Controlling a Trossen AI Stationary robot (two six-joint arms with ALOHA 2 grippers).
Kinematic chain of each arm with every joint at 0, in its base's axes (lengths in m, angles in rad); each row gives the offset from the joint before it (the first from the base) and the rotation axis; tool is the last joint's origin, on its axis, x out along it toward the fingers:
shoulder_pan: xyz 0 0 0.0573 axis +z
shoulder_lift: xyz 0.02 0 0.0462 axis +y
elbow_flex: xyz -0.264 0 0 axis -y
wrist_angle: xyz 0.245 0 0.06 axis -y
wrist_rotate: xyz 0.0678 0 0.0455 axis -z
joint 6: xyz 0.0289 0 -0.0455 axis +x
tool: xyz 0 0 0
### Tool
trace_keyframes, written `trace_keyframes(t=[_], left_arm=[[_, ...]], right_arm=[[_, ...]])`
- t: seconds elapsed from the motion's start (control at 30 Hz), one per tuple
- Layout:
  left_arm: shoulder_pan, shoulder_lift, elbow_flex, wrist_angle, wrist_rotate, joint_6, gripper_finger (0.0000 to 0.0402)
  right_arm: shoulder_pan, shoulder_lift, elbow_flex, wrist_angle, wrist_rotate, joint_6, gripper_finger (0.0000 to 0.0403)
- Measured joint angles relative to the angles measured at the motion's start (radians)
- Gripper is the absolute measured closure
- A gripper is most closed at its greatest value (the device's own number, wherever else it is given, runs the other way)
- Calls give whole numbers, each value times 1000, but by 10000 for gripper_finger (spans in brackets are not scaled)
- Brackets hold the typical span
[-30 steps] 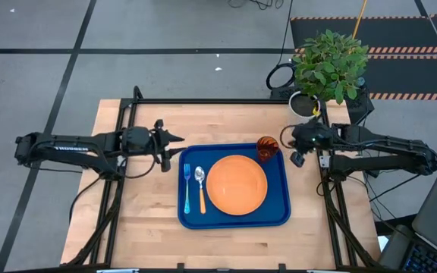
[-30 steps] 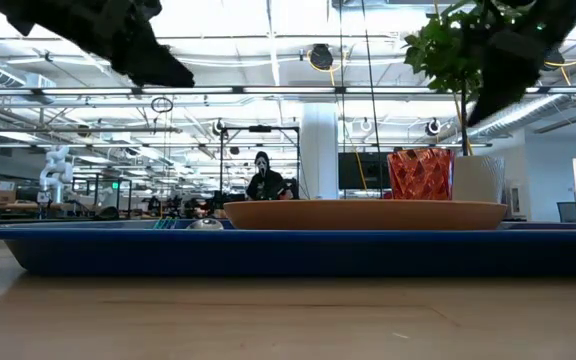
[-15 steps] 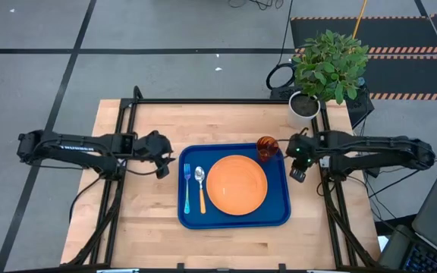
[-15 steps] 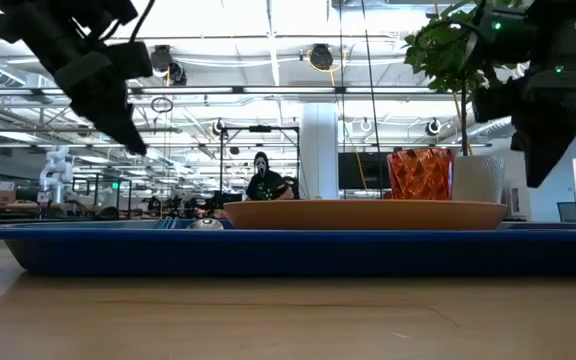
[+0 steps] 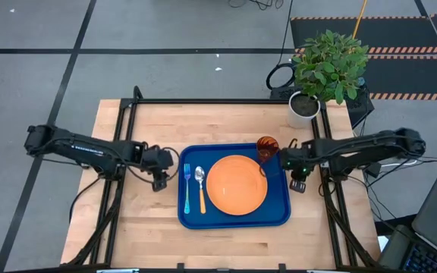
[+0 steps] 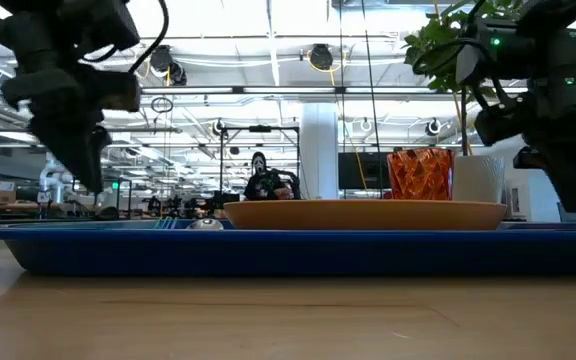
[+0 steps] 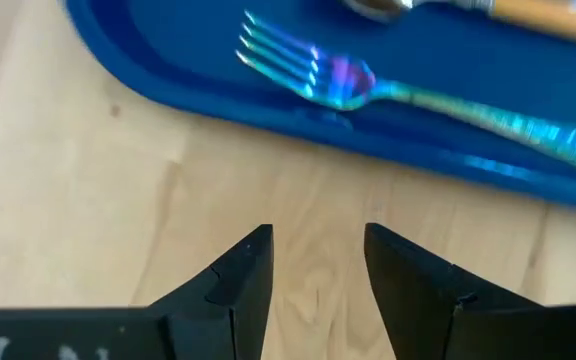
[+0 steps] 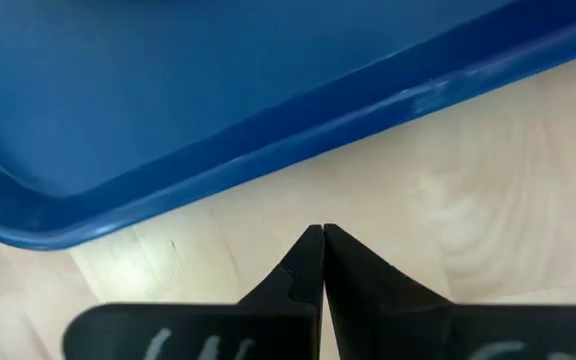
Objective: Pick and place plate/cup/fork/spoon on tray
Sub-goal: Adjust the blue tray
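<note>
1. On the wooden table, the blue tray carries everything: the orange plate at its middle, the cup at the far right corner beside the plate, and the fork and spoon side by side on its left strip.
2. From table height much is hidden. The tray's rim covers all but a glint of the fork, and only a small glint of the spoon's bowl shows above it. The plate appears as a thin edge-on band, and the cup partly overlaps the white plant pot behind it.
3. The left gripper hangs pointing down over bare wood just beside the tray's left edge, its arm reaching in from the left. Its fingers stand apart with nothing between them.
4. The right gripper points down just off the tray's right edge, near the cup, with its arm stretched out to the right. Its fingers are pressed together, empty.
5. Only the left wrist view shows the fork's tines close up, with the spoon cut off at the edge. The right wrist view gives only a tray corner and wood grain.
6. The high view shows the leafy plant at the table's far right corner.
</note>
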Motion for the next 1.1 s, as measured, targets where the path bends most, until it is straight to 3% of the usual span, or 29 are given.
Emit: trace_keyframes(t=[0.23,0.5,0.8,1.1], left_arm=[[-52,124,0,-6,0,8,241],[-131,233,0,31,0,-97,241],[-194,241,0,223,-18,-117,241],[-204,241,0,219,-42,-130,241]], right_arm=[[97,89,0,26,1,37,401],[206,167,0,132,2,70,401],[246,181,1,201,9,70,401],[255,181,1,210,34,70,401]])
